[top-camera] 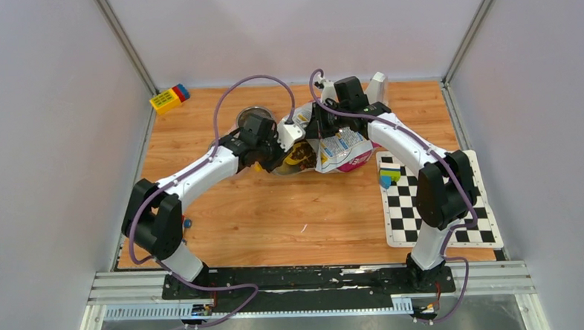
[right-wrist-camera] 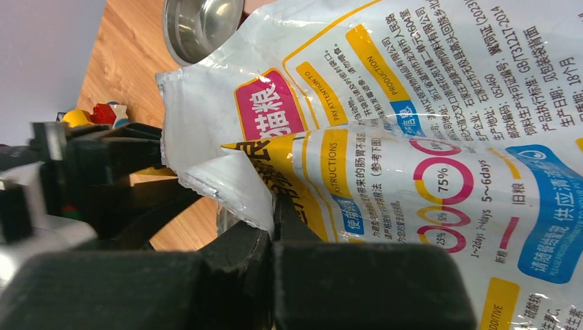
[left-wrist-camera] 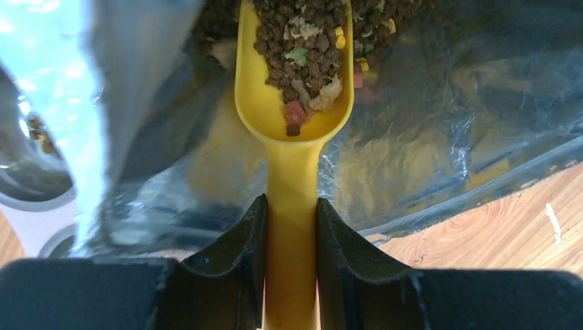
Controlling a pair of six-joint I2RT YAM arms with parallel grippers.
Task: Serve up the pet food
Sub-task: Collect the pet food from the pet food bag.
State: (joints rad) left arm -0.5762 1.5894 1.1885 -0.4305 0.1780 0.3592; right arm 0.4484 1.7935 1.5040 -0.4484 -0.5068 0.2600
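Pet food (left-wrist-camera: 299, 48) is heaped in the cup of my yellow scoop (left-wrist-camera: 292, 199): brown kibble with a few red, green and pale bits mixed in. The cup sits inside the mouth of the bag (left-wrist-camera: 454, 130), with silver lining all around it and more kibble piled behind. My left gripper (left-wrist-camera: 291, 230) is clamped on the scoop's handle, a finger pressed to each side. My right gripper (right-wrist-camera: 273, 227) is pinched tight on the bag's crinkled top edge, right where the printed white-and-yellow front folds over. Just beyond the bag a steel bowl (right-wrist-camera: 201, 24) shows its shiny rim; I can't tell whether anything is in it. From above, the bag lies toward the back of the wooden table (top-camera: 276, 218), between my two arms. A black-and-white checkered mat (top-camera: 433, 222) lies on the right with small coloured cubes (top-camera: 388, 177) on it. A yellow block (top-camera: 167, 100) sits in the back left corner, and plain pale walls close in three sides.
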